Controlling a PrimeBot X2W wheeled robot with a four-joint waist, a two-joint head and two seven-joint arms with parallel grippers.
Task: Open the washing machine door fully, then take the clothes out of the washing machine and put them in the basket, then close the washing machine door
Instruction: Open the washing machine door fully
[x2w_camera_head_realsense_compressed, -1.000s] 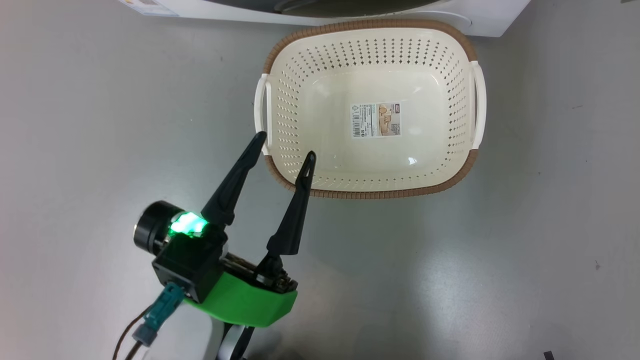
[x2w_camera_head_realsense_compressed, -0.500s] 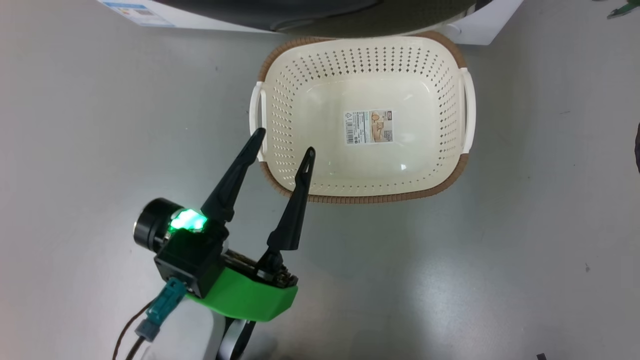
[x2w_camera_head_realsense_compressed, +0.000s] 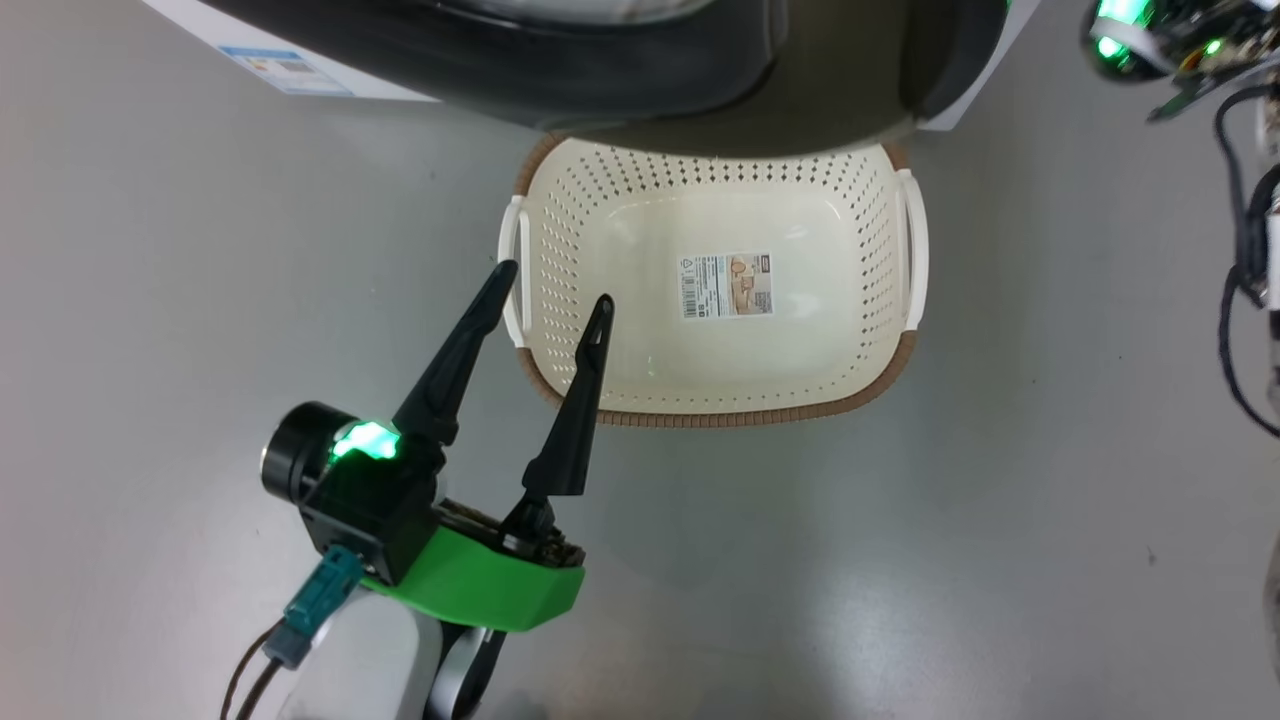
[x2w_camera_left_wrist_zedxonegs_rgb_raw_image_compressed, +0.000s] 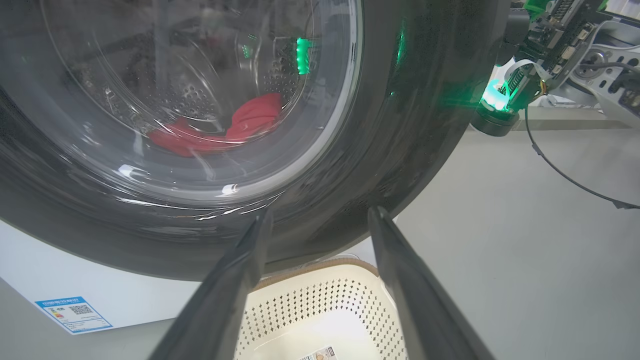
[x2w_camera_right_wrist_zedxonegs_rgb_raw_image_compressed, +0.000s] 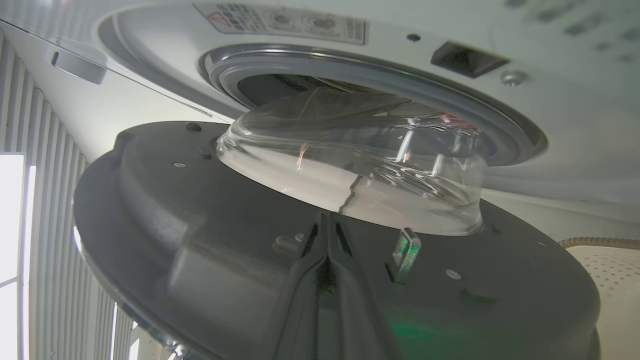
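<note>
The door (x2w_camera_head_realsense_compressed: 500, 60) has swung out over the far rim of the basket (x2w_camera_head_realsense_compressed: 560, 200), with the right gripper (x2w_camera_right_wrist_zedxonegs_rgb_raw_image_compressed: 327, 220), fingers pressed together, apparently pushing its inner face. Meanwhile the left gripper (x2w_camera_head_realsense_compressed: 552, 285) waits spread at the basket's left edge; the clothes (x2w_camera_left_wrist_zedxonegs_rgb_raw_image_compressed: 250, 120) lie inside the washing machine (x2w_camera_left_wrist_zedxonegs_rgb_raw_image_compressed: 125, 295).
</note>
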